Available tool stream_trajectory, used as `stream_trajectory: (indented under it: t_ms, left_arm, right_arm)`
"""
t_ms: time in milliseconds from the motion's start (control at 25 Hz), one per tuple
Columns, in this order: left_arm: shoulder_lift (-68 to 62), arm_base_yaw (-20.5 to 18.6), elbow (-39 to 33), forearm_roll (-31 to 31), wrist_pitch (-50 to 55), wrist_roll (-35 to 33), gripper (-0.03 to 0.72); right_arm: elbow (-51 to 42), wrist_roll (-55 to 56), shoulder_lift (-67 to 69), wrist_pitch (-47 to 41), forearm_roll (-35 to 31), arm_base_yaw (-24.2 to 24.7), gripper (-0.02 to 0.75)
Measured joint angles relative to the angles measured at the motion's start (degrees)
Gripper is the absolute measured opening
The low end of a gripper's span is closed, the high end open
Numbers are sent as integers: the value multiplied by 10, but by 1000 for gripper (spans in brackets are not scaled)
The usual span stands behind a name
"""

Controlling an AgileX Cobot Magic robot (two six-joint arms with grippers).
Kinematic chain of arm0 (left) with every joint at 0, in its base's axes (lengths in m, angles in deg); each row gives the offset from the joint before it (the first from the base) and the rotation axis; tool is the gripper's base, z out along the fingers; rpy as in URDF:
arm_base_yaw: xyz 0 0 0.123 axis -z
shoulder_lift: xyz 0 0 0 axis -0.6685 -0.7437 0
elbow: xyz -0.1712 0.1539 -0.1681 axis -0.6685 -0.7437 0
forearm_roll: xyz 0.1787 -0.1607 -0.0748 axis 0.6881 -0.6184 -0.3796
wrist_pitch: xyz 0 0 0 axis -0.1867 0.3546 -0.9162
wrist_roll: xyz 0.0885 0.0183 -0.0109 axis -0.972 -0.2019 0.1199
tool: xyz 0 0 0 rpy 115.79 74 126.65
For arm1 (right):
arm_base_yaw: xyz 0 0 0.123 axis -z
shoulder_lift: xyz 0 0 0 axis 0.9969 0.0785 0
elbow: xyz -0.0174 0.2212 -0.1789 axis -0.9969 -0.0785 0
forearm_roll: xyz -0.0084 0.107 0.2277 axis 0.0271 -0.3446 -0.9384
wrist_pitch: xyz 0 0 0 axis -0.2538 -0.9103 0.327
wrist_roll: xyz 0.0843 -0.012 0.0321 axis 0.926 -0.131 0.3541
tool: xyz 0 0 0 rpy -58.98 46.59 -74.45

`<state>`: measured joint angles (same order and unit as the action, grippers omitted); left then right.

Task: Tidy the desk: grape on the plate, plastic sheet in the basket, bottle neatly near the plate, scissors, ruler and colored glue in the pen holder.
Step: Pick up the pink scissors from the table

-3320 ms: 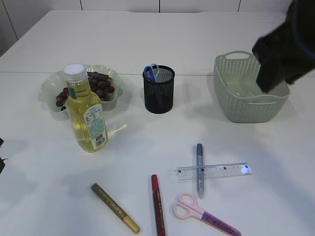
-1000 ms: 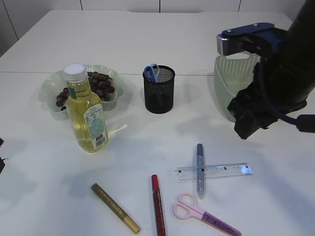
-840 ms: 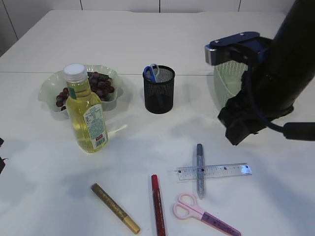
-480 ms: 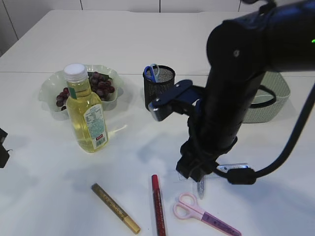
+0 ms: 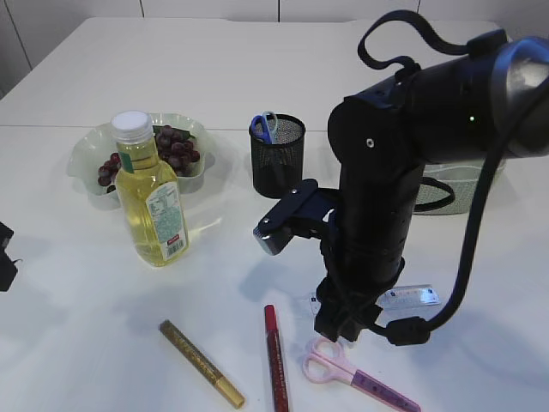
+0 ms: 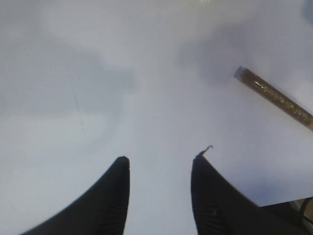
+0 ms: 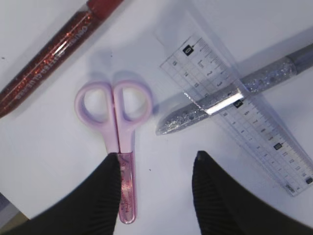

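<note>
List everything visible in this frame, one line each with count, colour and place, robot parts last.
grapes: one bunch, dark purple, on the plate
plate: one, pale green, back left
bottle: one, yellow with white cap, upright in front of the plate
pen holder: one, black mesh, back centre
blue scissors: one pair, in the pen holder
basket: one, pale green, back right, mostly hidden by the arm
gold glue: one, front left
red glue: one, front centre
silver glue: one, crossed with the ruler
ruler: one, clear
pink scissors: one pair, front
right gripper: jaws open above pink scissors
left gripper: jaws open, above bare table
</note>
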<state>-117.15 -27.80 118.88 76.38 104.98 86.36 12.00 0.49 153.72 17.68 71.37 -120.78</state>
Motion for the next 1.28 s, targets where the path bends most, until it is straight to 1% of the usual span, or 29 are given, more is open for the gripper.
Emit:
stream_trajectory:
  t_ms: [200,480,640,880,1080,1280]
  left_arm:
    - [0,0,0,0,0,0,309]
    - [0,0,0,0,0,0,309]
    - [0,0,0,0,0,0,309]
    - [0,0,0,1,0,0,308]
    - [0,0,0,2,0,0,309]
    - [0,0,0,2,0,0,309]
  right_arm:
    - [0,-26,2,-32,1,0,384]
    - [-15,-34,2,-37,-20,0,384]
    - [-37,-33,2,-27,-21,0,384]
    - [-38,-28,9,23,-34,-1,384]
    - [-38,-28,42,28,-39,-3,384]
    - [-38,-27,48,30,-42,-4,384]
